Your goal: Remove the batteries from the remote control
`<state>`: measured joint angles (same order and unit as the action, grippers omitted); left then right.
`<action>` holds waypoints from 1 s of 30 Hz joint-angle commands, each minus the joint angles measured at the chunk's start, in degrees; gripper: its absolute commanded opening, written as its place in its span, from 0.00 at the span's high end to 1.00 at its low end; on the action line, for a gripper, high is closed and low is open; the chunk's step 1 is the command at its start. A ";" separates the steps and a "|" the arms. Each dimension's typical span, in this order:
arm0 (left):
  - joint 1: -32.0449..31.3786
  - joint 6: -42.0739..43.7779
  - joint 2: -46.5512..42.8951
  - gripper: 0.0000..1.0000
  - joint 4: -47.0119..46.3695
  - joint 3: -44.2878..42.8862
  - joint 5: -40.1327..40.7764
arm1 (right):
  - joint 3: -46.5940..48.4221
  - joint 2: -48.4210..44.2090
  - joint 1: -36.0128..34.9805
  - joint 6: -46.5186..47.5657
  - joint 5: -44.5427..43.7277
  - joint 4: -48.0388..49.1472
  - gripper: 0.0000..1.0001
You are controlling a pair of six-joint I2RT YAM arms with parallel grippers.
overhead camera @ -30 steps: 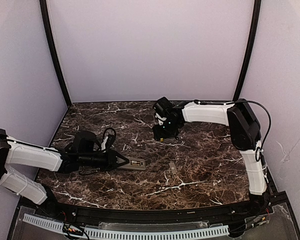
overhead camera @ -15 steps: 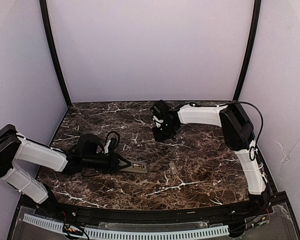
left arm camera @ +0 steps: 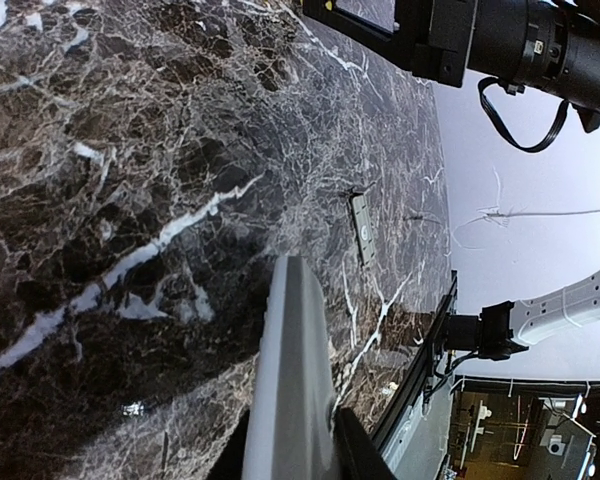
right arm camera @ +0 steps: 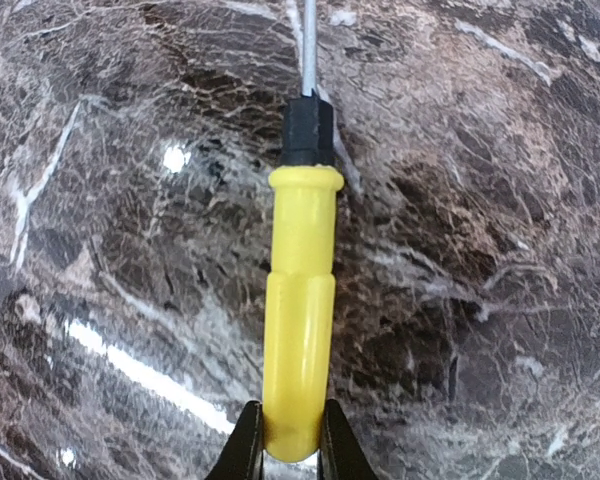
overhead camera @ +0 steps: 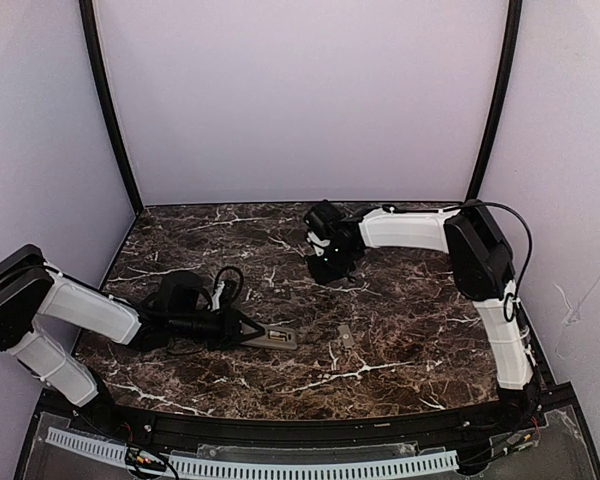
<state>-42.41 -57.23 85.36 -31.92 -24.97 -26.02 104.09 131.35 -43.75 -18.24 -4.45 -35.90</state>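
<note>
The remote control, a slim grey bar, is just above the marble table with its battery bay facing up, its left end held in my left gripper. In the left wrist view the remote control runs up from between the shut jaws of that gripper. I cannot make out the batteries in any view. My right gripper is at the table's far middle. In the right wrist view my right gripper is shut on the butt of a yellow-handled screwdriver lying on the table.
A small flat grey cover lies on the marble just right of the remote; the left wrist view shows the cover beyond the remote's tip. A black rail runs along the table's near edge. Walls stand close behind and on both sides.
My right gripper has closed on the screwdriver handle and shifted slightly down. The left arm has carried the remote a little to the right and nearer.
</note>
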 commanded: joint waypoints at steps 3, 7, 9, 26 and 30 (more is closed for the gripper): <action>-2.12 -1.38 2.57 0.92 0.01 -1.27 -0.42 | -6.62 -12.70 0.33 1.11 -0.63 0.80 1.00; -3.17 -1.48 3.50 0.86 1.47 -1.82 1.30 | -12.70 -19.69 0.32 0.92 0.16 1.69 1.00; -3.20 -1.32 4.24 0.80 2.35 -2.02 1.64 | -15.59 -22.90 0.33 0.68 0.68 2.01 1.00; -3.21 4.09 0.08 0.02 15.87 -2.78 8.10 | -32.33 -42.39 0.07 -0.27 14.55 7.94 1.00; -3.22 8.29 -4.94 0.01 24.54 -4.09 12.98 | -35.93 -45.85 0.11 1.79 20.81 11.00 1.00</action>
<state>-45.56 -54.11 84.64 -20.97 -28.05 -19.55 71.31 88.75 -43.77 -18.61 8.54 -29.82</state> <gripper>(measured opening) 0.986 0.135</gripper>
